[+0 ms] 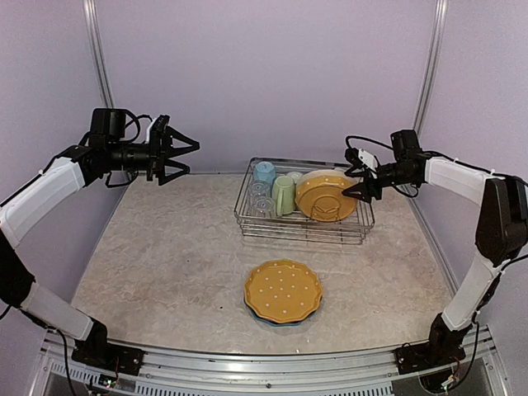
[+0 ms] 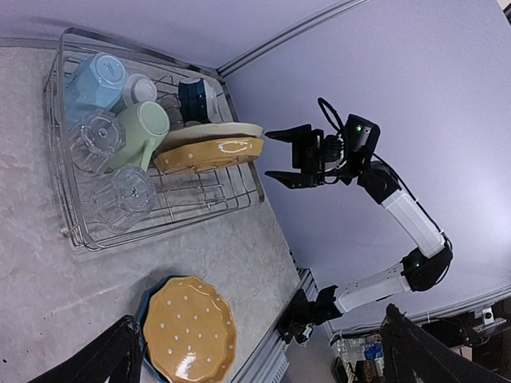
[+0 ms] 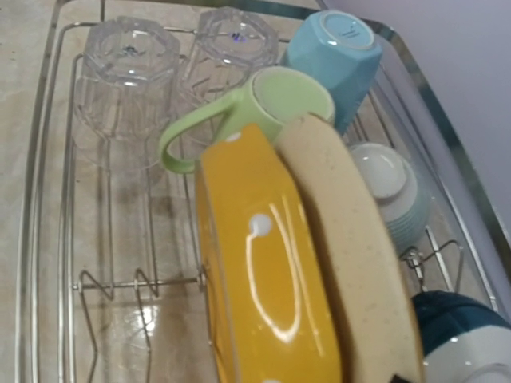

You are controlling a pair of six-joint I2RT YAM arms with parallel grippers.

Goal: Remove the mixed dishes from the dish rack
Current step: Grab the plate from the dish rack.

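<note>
- Nearest my view, a dotted yellow-orange scalloped plate [image 1: 283,290] lies flat on a blue scalloped plate [image 1: 262,317] on the mottled beige tabletop [image 1: 165,264], well short of both pairs of fingers.
- Beyond the stack stands the rectangular silver wire dish rack [image 1: 301,233], below and just ahead of the right fingertips.
- Inside the rack, a second dotted yellow-orange plate [image 1: 326,196] stands on edge with a speckled cream plate [image 3: 351,239] leaning against its back; these are the pieces closest to the right fingers.
- Past them from those fingers sit a pale green mug [image 1: 284,195], a light blue mug [image 1: 264,172] and two upturned clear glasses [image 3: 128,72].
- A small dark-blue bowl [image 2: 196,100] rests at the rack's rear, behind the cream plate.
- I see the right gripper [image 2: 271,154] spread wide and holding nothing, its tips just beside the upright plates' top rims; I cannot tell whether they touch.
- The left gripper [image 1: 191,158] hangs in the air, fingers wide and holding nothing, well apart from the rack, which lies off beyond its tips.
</note>
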